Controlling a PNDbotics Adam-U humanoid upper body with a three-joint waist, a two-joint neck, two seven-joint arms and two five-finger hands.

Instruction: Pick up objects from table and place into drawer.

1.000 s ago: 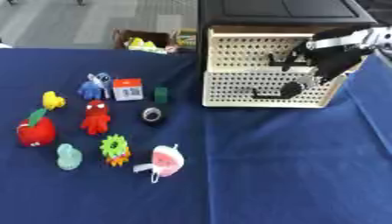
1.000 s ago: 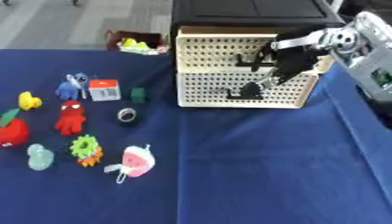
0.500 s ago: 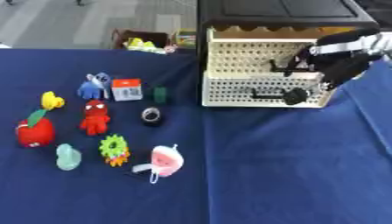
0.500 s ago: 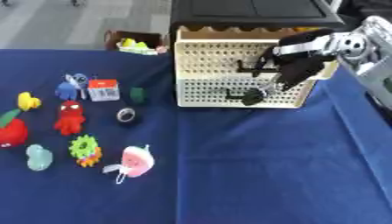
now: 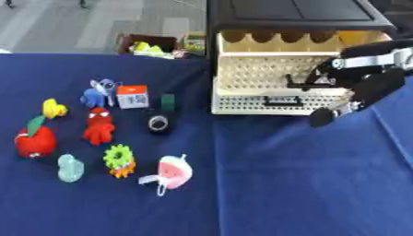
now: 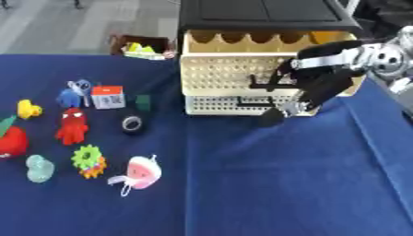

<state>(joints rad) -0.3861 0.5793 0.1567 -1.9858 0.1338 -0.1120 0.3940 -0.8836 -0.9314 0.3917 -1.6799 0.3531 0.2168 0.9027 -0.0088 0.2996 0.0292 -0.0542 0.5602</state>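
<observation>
Drawer (image 5: 278,73) of the cream perforated cabinet stands pulled out, upper of two; no object visible inside, though its interior is mostly hidden from this angle. Right hand (image 6: 310,90) is at the drawer front, fingers curled at the black handle (image 6: 270,85); whether they actually clasp it cannot be told. Left hand not seen.

Nothing appears placed yet. All toys lie well to the left on the table: red apple (image 5: 32,140), red octopus (image 5: 98,125), yellow duck (image 5: 53,108), blue pony (image 5: 97,91), small box (image 5: 132,96), tape roll (image 5: 158,123), green flower (image 5: 119,158), pink mask (image 5: 171,170), teal piece (image 5: 70,167).

Surface: blue cloth (image 5: 282,184). Beyond it, grey floor and a cardboard box (image 5: 149,45).
</observation>
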